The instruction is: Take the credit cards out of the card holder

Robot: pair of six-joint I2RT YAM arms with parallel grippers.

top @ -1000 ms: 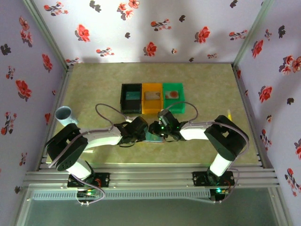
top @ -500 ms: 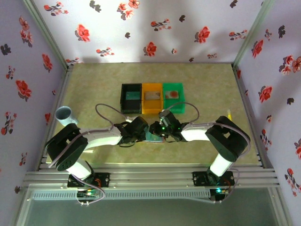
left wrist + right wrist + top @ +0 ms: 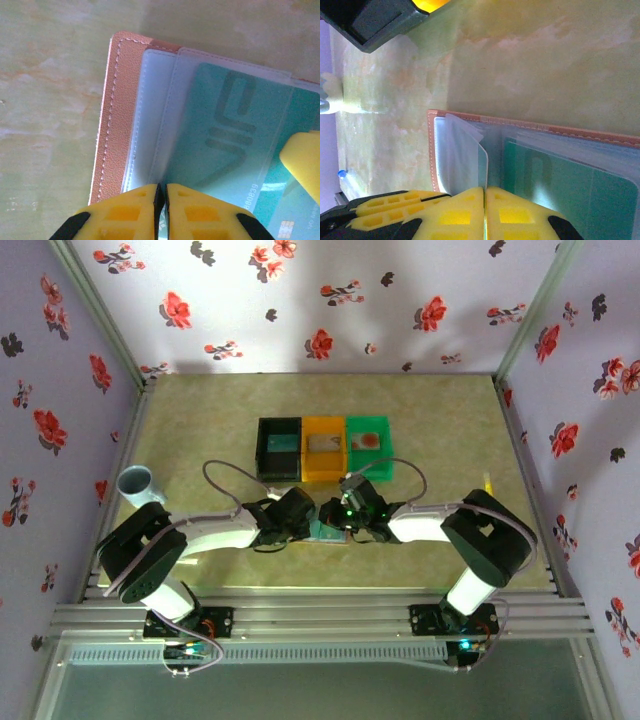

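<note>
Against a second ago, the right arm's elbow sits a shade farther out to its own right, and the right tool has brought its pads closer together. The left tool, the holder and the bins lie as they did.

The table carries three bins in a row just beyond both tools: a black bin, an orange bin and a green bin. A pale blue cup stands well off to the left tool's left. In the green bin lies a pale card with a reddish spot. The flat pieces in the other two bins are too small to tell.

The card holder lies open on the table directly under the two tools. From above the wrists crowd over it, so little but a teal sliver shows between them.

The left wrist camera gives the detail. The holder's stitched brownish-pink rim runs ahead and to the left of the tool, with pale blue lining inside it. A clear sleeve covers the teal card ahead and to the right. The left tool's pads are pressed together over the holder's inside, where the sleeve's fold runs into their seam. Whether plastic is caught there I cannot tell. One yellow finger of the right tool reaches in from the right, over the card.

From the right wrist, the right tool's pads pinch a clear leaf that curls up off the holder — the teal card lies just to its right.
</note>
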